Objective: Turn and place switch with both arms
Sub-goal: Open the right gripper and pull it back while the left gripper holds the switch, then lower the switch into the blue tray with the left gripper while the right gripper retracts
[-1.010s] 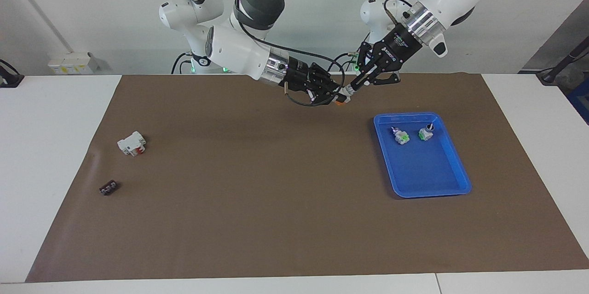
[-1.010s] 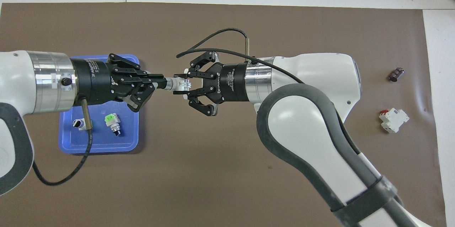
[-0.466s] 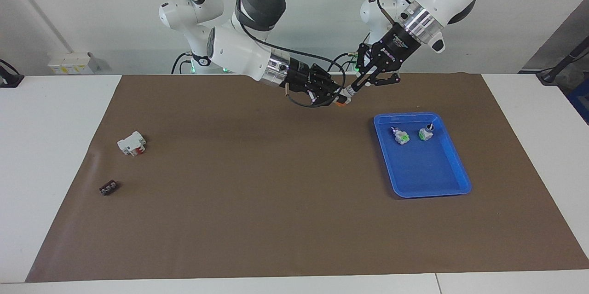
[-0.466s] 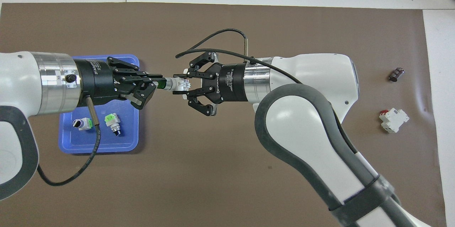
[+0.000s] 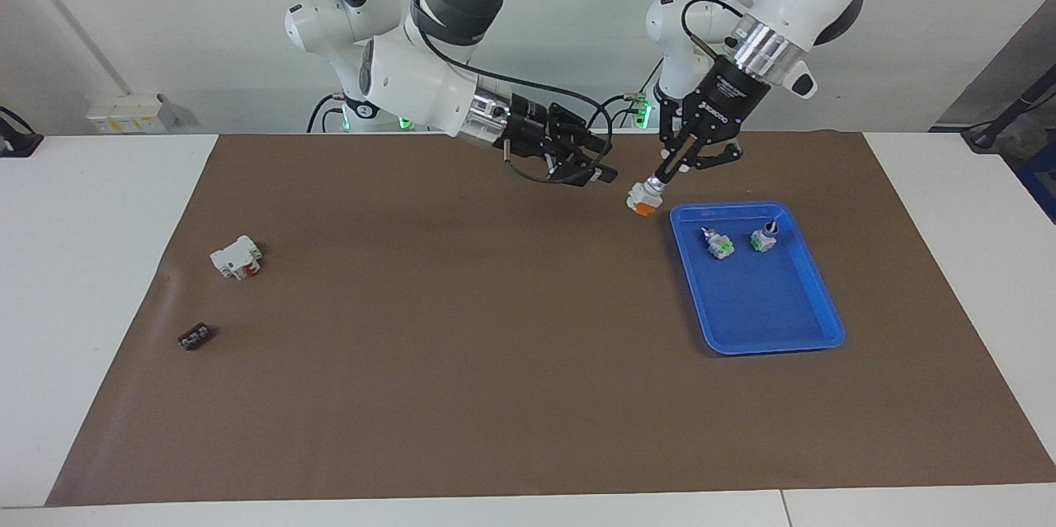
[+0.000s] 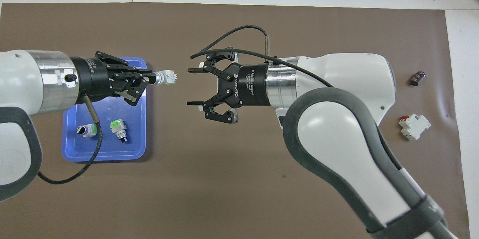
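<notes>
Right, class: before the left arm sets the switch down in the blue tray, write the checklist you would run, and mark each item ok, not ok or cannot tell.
1. Left gripper shut on the switch by its knob end: ok.
2. Right gripper open and apart from the switch: ok.
3. Switch already over the blue tray: not ok; in the facing view it hangs just outside the tray's rim, on the side toward the right arm's end.
4. Bare tray floor for it: ok; the two green-part switches lie in the part nearer the robots.
5. Switch turned to the wanted pose: cannot tell.
</notes>
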